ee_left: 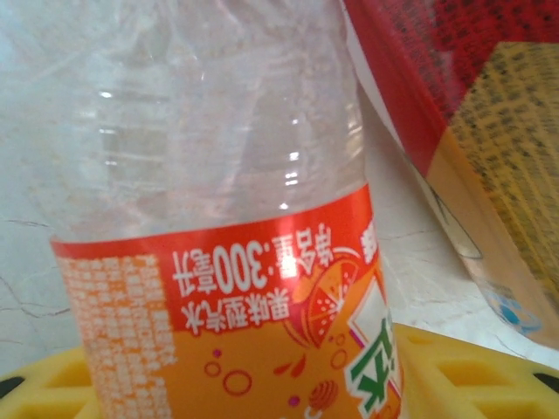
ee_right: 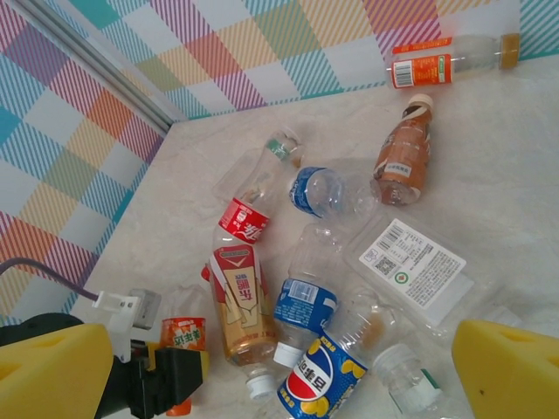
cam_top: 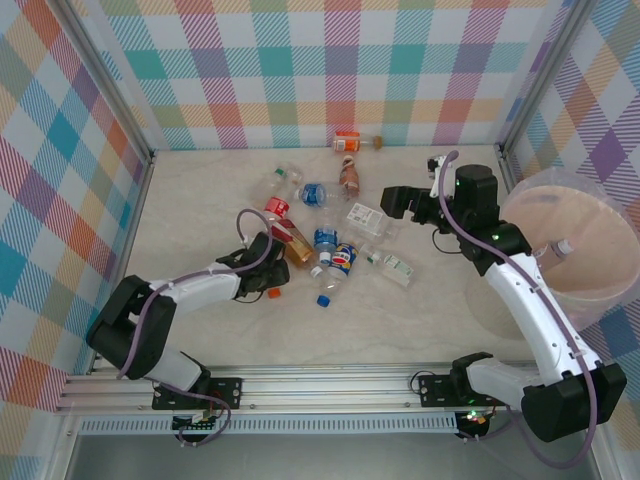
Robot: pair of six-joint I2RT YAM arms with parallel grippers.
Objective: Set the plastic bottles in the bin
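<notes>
The pale, marble-veined tabletop (cam_top: 200, 330) spans the overhead view. At its right edge stands the large round bin (cam_top: 605, 290) of translucent pinkish-white plastic, smooth and thin-rimmed. The small clear plastic bottles (cam_top: 325, 240) lie scattered at the centre of the frame, well apart from the bin, several of them crushed. The right gripper (ee_right: 284, 358) hangs above them with its yellow foam-like fingers spread wide and holding nothing. At centre left, the left gripper (cam_top: 270, 272) has its ridged yellow pads (ee_left: 472, 375) on either side of an orange-labelled bottle (ee_left: 227, 262) with a ribbed clear body. They press it. Beside it lie an amber bottle with a glossy red-and-white label (ee_right: 238, 301), a flattened bottle with a white printed label (ee_right: 410, 266), a blue-labelled cola bottle (ee_right: 321, 371) and a brown drink bottle with a cream cap (ee_right: 403, 157).
</notes>
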